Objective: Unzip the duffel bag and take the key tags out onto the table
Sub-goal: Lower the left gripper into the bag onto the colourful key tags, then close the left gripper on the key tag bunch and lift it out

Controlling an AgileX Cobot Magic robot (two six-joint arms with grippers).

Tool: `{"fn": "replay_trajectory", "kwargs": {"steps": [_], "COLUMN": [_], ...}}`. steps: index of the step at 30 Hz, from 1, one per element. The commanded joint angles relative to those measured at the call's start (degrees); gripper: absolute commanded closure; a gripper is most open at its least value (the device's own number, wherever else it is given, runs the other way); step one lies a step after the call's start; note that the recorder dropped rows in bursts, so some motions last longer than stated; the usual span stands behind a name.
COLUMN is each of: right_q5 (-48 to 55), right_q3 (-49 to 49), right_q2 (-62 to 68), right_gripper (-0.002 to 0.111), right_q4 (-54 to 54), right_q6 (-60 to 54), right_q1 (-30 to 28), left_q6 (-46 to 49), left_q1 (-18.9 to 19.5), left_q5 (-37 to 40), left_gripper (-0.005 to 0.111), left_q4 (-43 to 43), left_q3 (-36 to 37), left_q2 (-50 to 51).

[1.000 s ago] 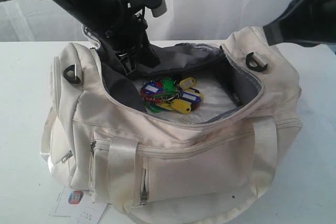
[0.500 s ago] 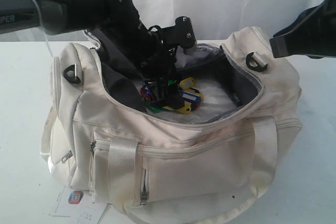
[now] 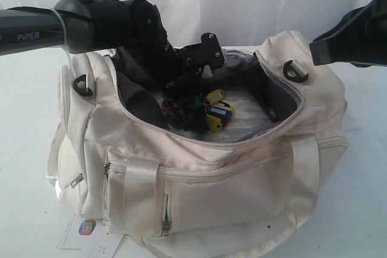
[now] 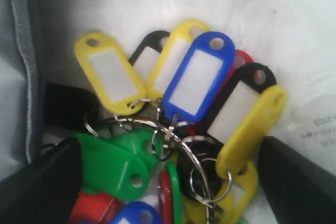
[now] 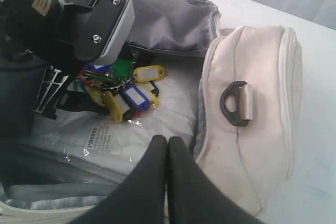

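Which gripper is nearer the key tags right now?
Left. The left gripper is inside the duffel bag, jaws open either side of the key tags. The right gripper, shut, hangs above the bag's D-ring end, apart from them.

"PiPER" in white letters on dark link of left arm (image 3: 30,36); legible in exterior view.
Paper label (image 3: 92,240) by front corner of duffel bag (image 3: 242,185): red-blue logo square, small print beneath, too small to read.
Printed sheet (image 5: 105,140) lying inside bag: block of black print, illegible in right wrist view; blurred lines in left wrist view, not readable either.
Key tags (image 4: 197,80): plain white inserts, unmarked.
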Motion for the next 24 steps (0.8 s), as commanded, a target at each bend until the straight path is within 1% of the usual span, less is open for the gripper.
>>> {"fn": "replay_trajectory", "kwargs": {"steps": [1, 2, 7, 8, 14, 17, 24], "right_q5": [-0.43, -0.43, -0.43, -0.43, -0.43, -0.43, -0.43], "right_q3": [0.3, 0.3, 0.3, 0.3, 0.3, 0.3, 0.3], "right_q2": [-0.36, -0.36, -0.36, -0.36, -0.36, -0.36, -0.36], "right_gripper": [0.108, 0.108, 0.108, 0.108, 0.108, 0.108, 0.108], "right_q4": [0.28, 0.28, 0.28, 0.28, 0.17, 0.17, 0.17], "right_q6": [0.32, 0.32, 0.32, 0.32, 0.32, 0.32, 0.32], "right_q1": [-0.2, -0.2, -0.2, -0.2, -0.2, -0.2, -0.2], "left_q6": [-2.04, -2.63, -4.97, -4.97, -4.95, -4.95, -5.07], "left_q1": [-0.25, -0.25, -0.25, -0.25, -0.25, -0.25, -0.01], "left_q5": [0.0, 0.0, 0.0, 0.36, 0.36, 1.67, 10.89], "left_gripper": [0.036, 0.044, 0.1, 0.106, 0.107, 0.107, 0.107], "left_q4": [0.25, 0.25, 0.25, 0.25, 0.25, 0.51, 2.46], "left_q3": [-0.02, -0.02, -0.02, -0.02, -0.02, -0.02, -0.02], "left_q2": [0.28, 0.28, 0.28, 0.28, -3.48, -6.32, -14.9]}}
